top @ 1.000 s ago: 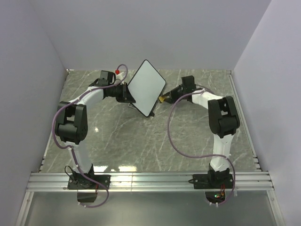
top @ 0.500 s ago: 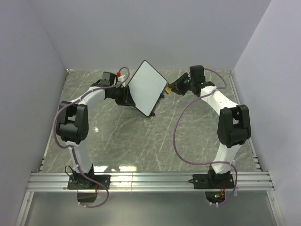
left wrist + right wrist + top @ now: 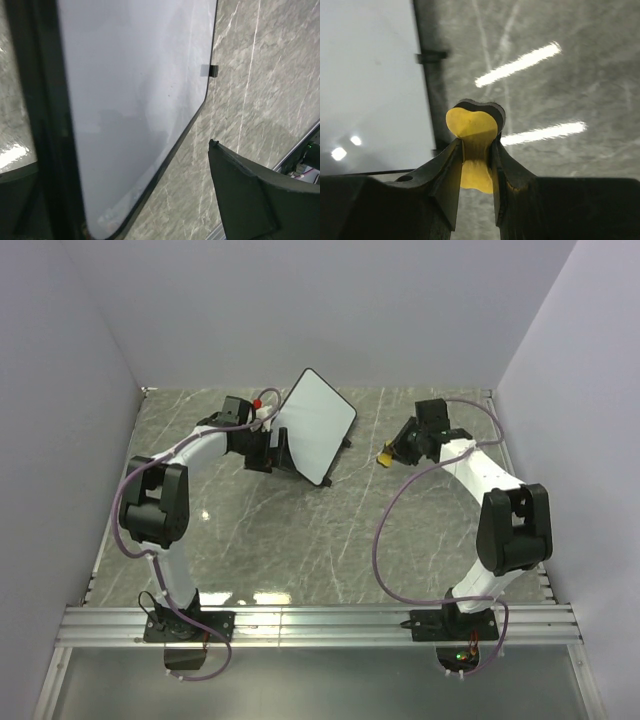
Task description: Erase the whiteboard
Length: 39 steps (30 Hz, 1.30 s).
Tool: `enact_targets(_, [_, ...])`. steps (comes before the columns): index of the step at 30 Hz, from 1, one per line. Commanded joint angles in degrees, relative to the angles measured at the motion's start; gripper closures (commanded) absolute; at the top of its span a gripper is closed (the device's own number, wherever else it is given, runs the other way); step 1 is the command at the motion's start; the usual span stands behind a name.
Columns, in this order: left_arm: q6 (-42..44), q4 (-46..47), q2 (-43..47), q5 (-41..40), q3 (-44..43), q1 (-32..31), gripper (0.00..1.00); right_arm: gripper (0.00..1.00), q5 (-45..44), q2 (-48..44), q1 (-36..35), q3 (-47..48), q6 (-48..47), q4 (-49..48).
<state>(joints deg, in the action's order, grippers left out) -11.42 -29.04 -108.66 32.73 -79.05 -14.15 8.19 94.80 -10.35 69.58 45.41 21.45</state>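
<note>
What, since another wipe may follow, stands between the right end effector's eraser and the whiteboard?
Nothing visible: only bare marble tabletop separates the yellow eraser, pinched in the right end effector, from the right edge of the whiteboard.

In your left wrist view the whiteboard (image 3: 135,100) runs off the top edge, and one of the left fingers (image 3: 250,200) is cut by the bottom and right edges. Faint grey smears on the whiteboard are too blurred for you to read as marks. From above, those fingers hide part of the whiteboard, which hides the surface (image 3: 300,530) behind it. The eraser (image 3: 384,456) is a yellow speck, its shape too small to tell. In your right wrist view the right fingers (image 3: 445,175) cover the sides of the eraser's lower half, and the whiteboard is cut off at left and top.
</note>
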Motion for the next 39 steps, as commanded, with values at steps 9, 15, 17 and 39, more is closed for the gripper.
enact_targets(9, [-1.9,-2.7,7.5,-3.6,-0.6,-1.3,0.01,0.11,-5.8,-1.7,-0.3,-8.1,-5.7,-1.1])
enact_targets(15, [-2.7,-2.4,10.6,-8.3,-0.1,-1.3,0.01,0.0,-4.8,-2.7,-0.6,-6.2,-7.0,-1.6])
enact_targets(17, [-3.2,-3.0,11.4,-9.8,-0.2,-1.2,0.01,0.0,-4.5,-4.2,-0.6,-5.2,-7.6,-1.2])
enact_targets(39, [-11.7,6.5,41.5,-29.6,13.7,8.0,0.0,0.0,-1.2,-40.7,-4.3,-5.3,-17.7,6.8])
